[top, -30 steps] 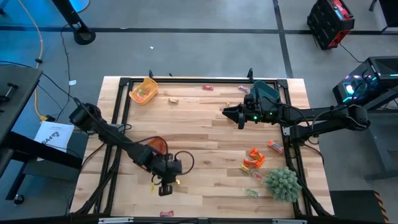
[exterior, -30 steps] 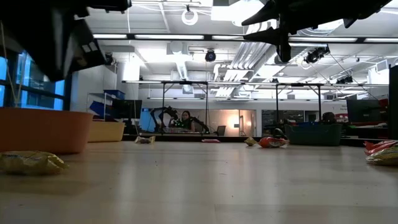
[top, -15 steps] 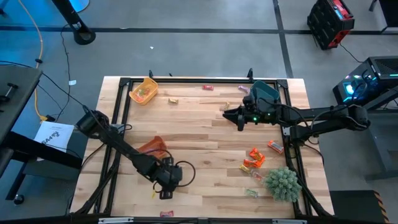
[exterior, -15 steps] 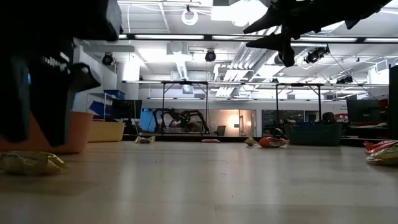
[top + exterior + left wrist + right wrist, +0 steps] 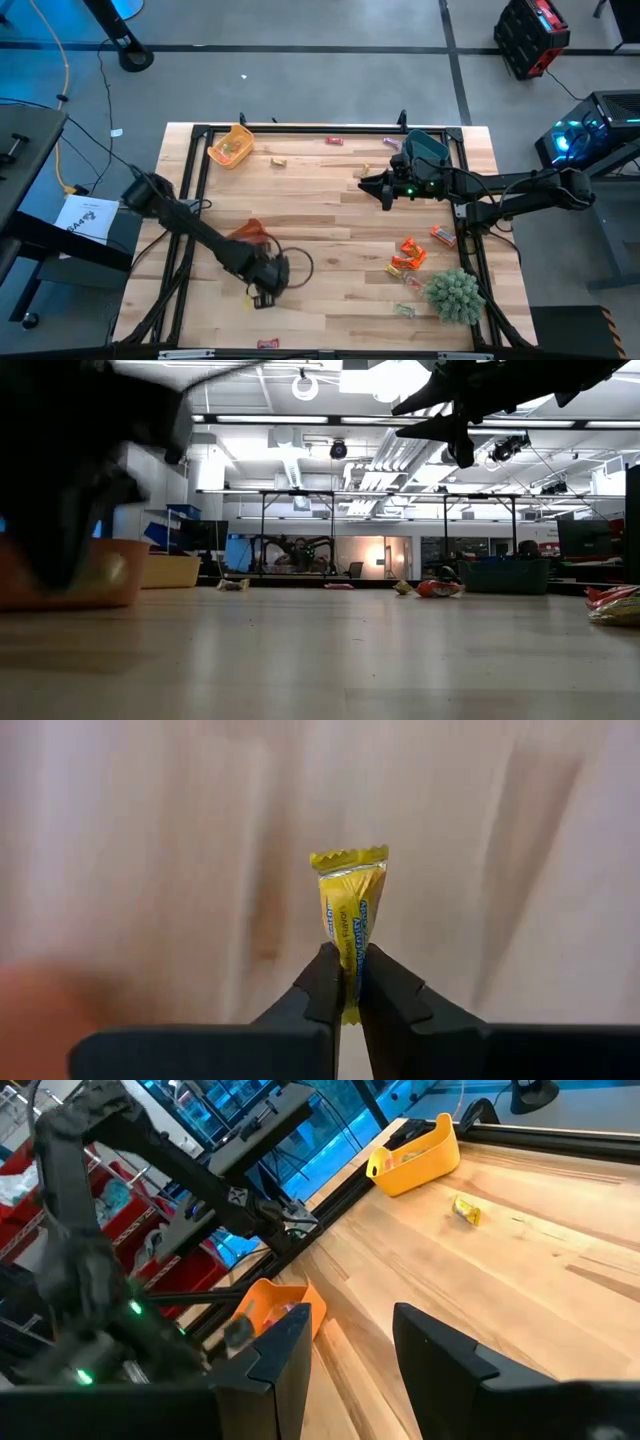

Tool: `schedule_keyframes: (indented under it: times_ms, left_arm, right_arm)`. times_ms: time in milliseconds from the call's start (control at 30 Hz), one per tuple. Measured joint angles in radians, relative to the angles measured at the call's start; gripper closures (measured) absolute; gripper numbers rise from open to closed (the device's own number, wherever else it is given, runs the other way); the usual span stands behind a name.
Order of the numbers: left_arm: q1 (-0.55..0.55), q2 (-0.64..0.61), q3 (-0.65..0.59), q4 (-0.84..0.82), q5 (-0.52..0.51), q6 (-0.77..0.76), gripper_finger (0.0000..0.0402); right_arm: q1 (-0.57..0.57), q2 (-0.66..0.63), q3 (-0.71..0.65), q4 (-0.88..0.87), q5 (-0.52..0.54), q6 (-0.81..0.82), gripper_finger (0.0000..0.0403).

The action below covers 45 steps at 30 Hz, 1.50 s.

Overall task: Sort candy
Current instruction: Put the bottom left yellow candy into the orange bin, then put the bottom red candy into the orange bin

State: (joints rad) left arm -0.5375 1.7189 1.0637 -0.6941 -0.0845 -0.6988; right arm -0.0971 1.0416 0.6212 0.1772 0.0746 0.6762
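A yellow wrapped candy (image 5: pixel 350 905) is in my left gripper (image 5: pixel 346 982), which is shut on it near the table's near left, just in front of the orange tray (image 5: pixel 250 235). In the low view the candy (image 5: pixel 103 573) shows above the tabletop, in front of the orange tray (image 5: pixel 30 595). My right gripper (image 5: pixel 385 191) hangs open over the table's far right part, beside the teal tray (image 5: pixel 428 150), with nothing between its fingers (image 5: pixel 285 1350). Other candy lies loose: an orange and red cluster (image 5: pixel 408 255) at the right, single pieces (image 5: pixel 333 141) along the far edge. My left gripper pinches the yellow candy's lower wrapper end (image 5: pixel 348 965) between its two fingertips. The fingers come from above, pointing steeply down, and lie along the candy. The crimped other end (image 5: pixel 349 857) sticks out beyond the fingertips. In the low view the candy is clear of the table.
A yellow tray (image 5: pixel 232 146) with some candy stands at the far left corner. A spiky green plant ball (image 5: pixel 455 295) sits at the near right, a green candy (image 5: pixel 405 310) beside it. A black frame (image 5: pixel 200 180) runs round the table. Bare wood lies in the middle.
My left gripper has tipped steeply downward and come down over the yellow candy by the orange tray, and has taken hold of it. The candy, which lay on the table, is now lifted clear. My right arm has kept still.
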Motion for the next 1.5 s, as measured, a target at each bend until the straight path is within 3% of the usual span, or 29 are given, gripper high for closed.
schedule_keyframes:
  times_ms: [133, 300, 500, 667, 933, 1000, 1100, 1167, 1367, 1500]
  left_arm:
    - [0.015, -0.170, -0.003, -0.112, -0.081, -0.026, 0.0375]
    - [0.004, -0.406, 0.002, -0.260, -0.210, -0.164, 0.0395]
    - [0.005, -0.471, -0.027, -0.510, -0.146, -0.340, 0.0376]
    - [0.008, -0.452, -0.152, -0.402, -0.004, -0.357, 0.0324]
    - [0.036, -0.452, -0.157, -0.371, 0.035, -0.454, 0.0222]
    - [0.025, -0.459, -0.145, -0.262, 0.024, -0.518, 0.0202]
    - [-0.045, -0.414, -0.148, 0.075, 0.007, -0.509, 0.0184]
    - [-0.100, -0.334, -0.141, 0.193, 0.010, -0.432, 0.0182]
    - [-0.212, -0.075, -0.029, 0.243, 0.112, -0.367, 0.0181]
    - [-0.259, 0.056, 0.101, 0.237, 0.076, -0.256, 0.0181]
  right_arm:
    - [0.000, 0.000, 0.000, 0.006, 0.000, 0.000, 0.0265]
    - [0.000, 0.000, 0.000, 0.007, 0.000, 0.000, 0.0265]
    - [0.000, 0.000, 0.000, 0.007, 0.027, -0.003, 0.0265]
    - [0.000, 0.000, 0.000, 0.007, 0.028, -0.003, 0.0265]
    - [0.000, 0.000, 0.000, 0.007, 0.028, -0.003, 0.0265]
    - [0.000, 0.000, 0.000, 0.007, 0.028, -0.003, 0.0265]
    - [0.000, 0.000, 0.000, 0.006, 0.028, -0.003, 0.0265]
    - [0.000, 0.000, 0.000, -0.001, 0.028, -0.004, 0.0265]
    - [0.000, 0.000, 0.000, -0.024, 0.027, -0.004, 0.0265]
    - [0.000, 0.000, 0.000, -0.058, 0.027, -0.003, 0.0265]
